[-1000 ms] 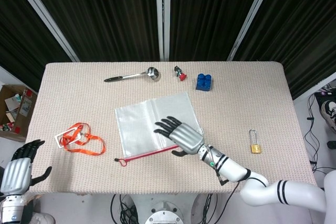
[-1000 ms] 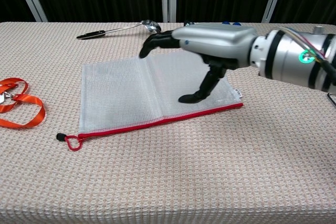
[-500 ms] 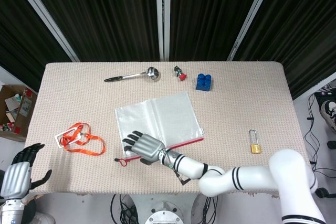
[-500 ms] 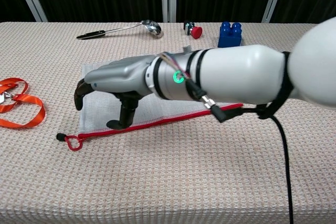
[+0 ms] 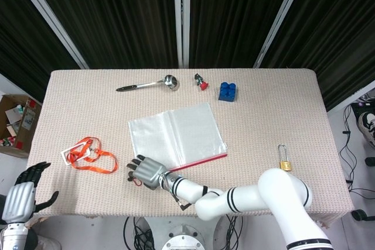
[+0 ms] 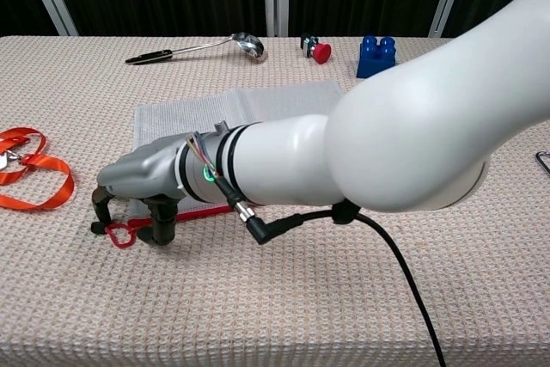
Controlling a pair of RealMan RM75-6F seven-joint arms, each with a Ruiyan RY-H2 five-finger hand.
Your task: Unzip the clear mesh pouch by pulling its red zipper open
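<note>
One clear mesh pouch (image 5: 176, 136) lies flat near the table's (image 5: 281, 109) middle, red zipper (image 5: 202, 160) along its near edge. Zipper's red pull loop (image 6: 120, 234) sits on the cloth past the pouch's near-left corner.

Right hand (image 6: 137, 191) is down over that pull, fingers curled toward the cloth, fingertips (image 6: 160, 236) just beside the loop. Cannot tell whether it grips the pull.

Left hand (image 5: 22, 194) hangs off the table's near-left corner, fingers apart, holding nothing.

Orange lanyard (image 5: 88, 155) lies left of the pouch. Along the far edge: ladle (image 5: 146, 84), small red-capped piece (image 5: 201, 81), blue block (image 5: 227, 91). Padlock (image 5: 284, 159) lies well to the right.
</note>
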